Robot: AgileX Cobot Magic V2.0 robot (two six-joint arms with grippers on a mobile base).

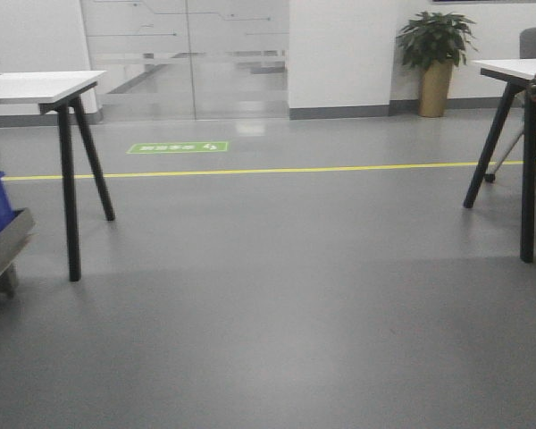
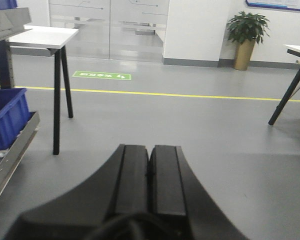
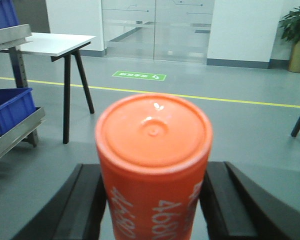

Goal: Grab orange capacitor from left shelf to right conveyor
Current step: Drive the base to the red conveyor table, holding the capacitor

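In the right wrist view the orange capacitor (image 3: 153,150) fills the middle, with a flat round top and white "4680" print down its side. My right gripper (image 3: 152,170) is shut on it, a black finger (image 3: 90,200) pressed against each side. It hangs above the grey floor. My left gripper (image 2: 149,150) is shut, its two black pads touching with nothing between them. The left shelf shows as a steel rail (image 1: 4,250) at the left edge, and the same shelf rail (image 3: 17,130) appears in the right wrist view. The right conveyor is out of view. Neither gripper shows in the front view.
Blue bins (image 2: 7,117) sit on the shelf at the left. A white table on black legs (image 1: 67,161) stands left of centre, and another table (image 1: 518,134) at the right. A yellow floor line (image 1: 277,170) crosses ahead. A potted plant (image 1: 436,63) stands by the far wall.
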